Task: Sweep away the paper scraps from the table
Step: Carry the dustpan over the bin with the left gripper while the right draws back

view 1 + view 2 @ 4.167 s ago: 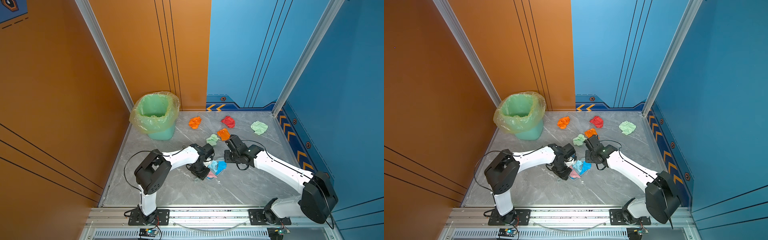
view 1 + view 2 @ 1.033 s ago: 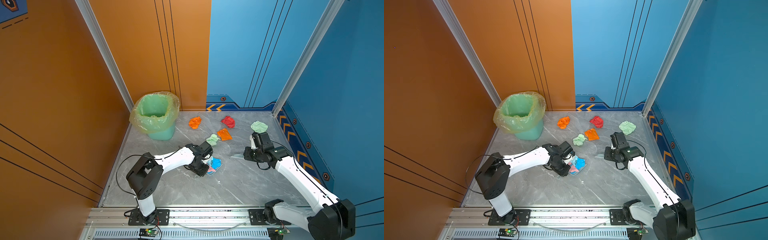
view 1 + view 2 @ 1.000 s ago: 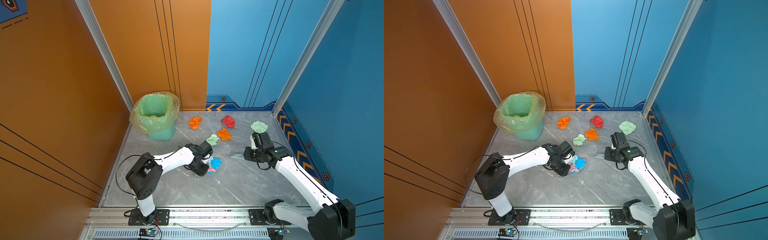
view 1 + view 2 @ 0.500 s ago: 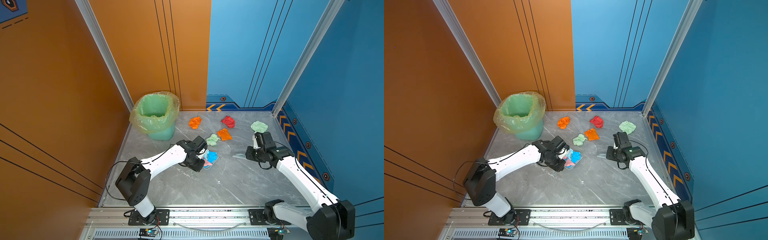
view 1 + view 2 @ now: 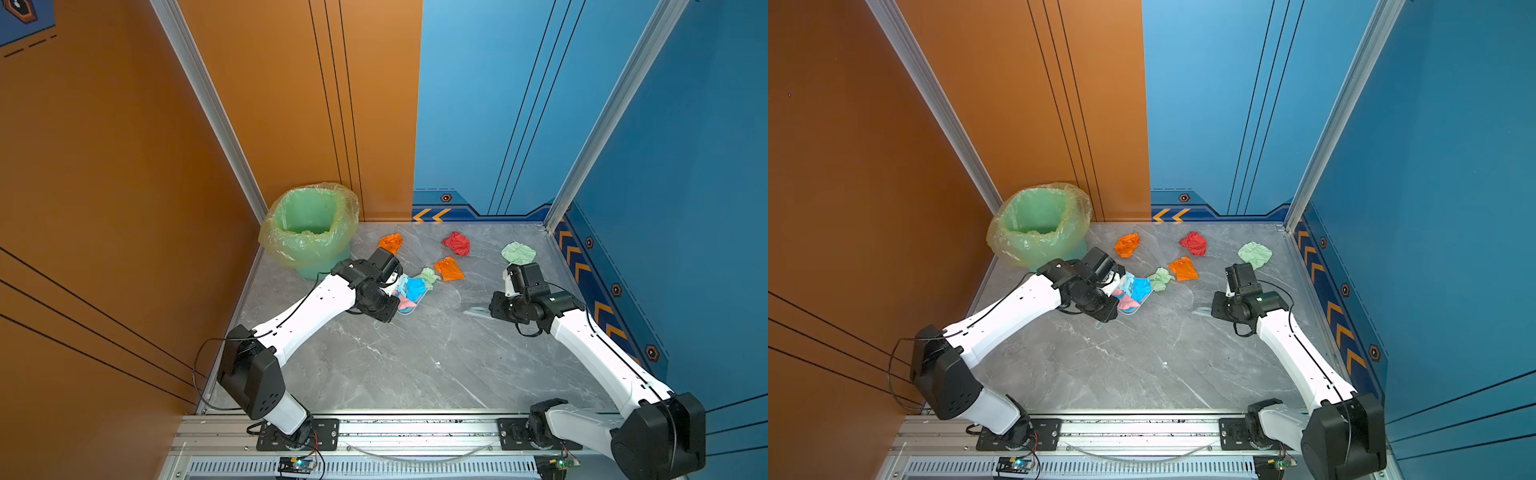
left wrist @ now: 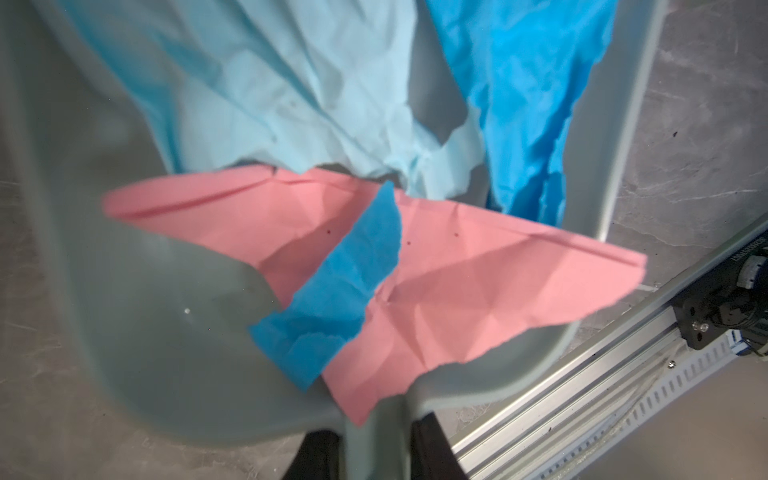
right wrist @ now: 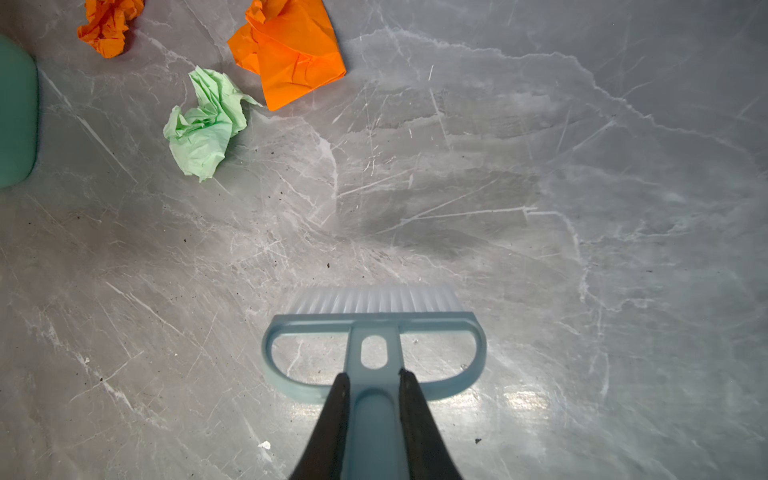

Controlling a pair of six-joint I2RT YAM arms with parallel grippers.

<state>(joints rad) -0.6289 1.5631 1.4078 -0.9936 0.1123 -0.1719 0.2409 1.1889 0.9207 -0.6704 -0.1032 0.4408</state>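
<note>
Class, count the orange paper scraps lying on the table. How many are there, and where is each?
2. One crumpled orange scrap lies near the bin; a flatter orange scrap lies mid-table next to a pale green scrap. Others may hide in the dustpan.

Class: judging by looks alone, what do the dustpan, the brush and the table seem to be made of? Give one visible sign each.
Dustpan: likely moulded plastic, pale blue-grey, smooth, matt; rounded one-piece walls.
Brush: same-looking plastic frame, with fine whitish, seemingly synthetic bristles.
Table: grey marble-look, glossy, white veins and glare; stone or laminate, cannot tell.
</note>
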